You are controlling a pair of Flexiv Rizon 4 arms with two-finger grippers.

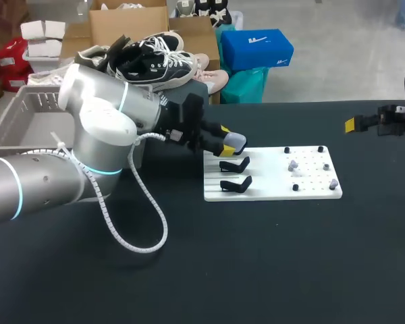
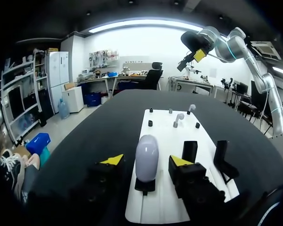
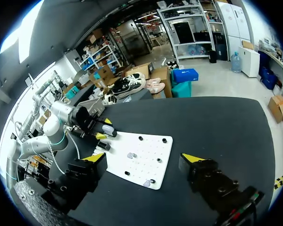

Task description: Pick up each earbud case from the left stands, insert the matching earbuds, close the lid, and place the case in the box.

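Fingers (image 2: 112, 160): left pair spread, one yellow tip on either side of the case. A gap shows on both sides, so nothing is pinched yet.
Left gripper (image 2: 146, 161): low over the near end of the board (image 1: 270, 194), lined up for the grasp.
Case (image 2: 147, 155): pale and rounded, upright on its stand between my left fingers. The lid looks closed.
Stands (image 1: 235, 183): two more black ones just beside my left fingers, past one tip. Both are bare.
Earbuds (image 1: 292, 164): ahead of my left fingers at the far end of the board, among the black pegs (image 1: 320, 148). I count three pale pieces; a fourth may be hidden.
Right gripper (image 3: 144, 159): fingers spread wide and holding nothing, up high and well apart from the board, which lies ahead of them.
Box (image 1: 13, 118): grey basket behind my left arm (image 1: 101, 128), well apart from both pairs of fingers. Most of the inside is hidden, so I cannot tell if a case lies in it.
Done, my reading: this case is approached but not gripped. The bare stands hint that other cases were handled, but I cannot confirm that.
Left to do, my reading: pinch and lift the case, open the lid, seat the earbuds, shut the lid, then carry it to the box.
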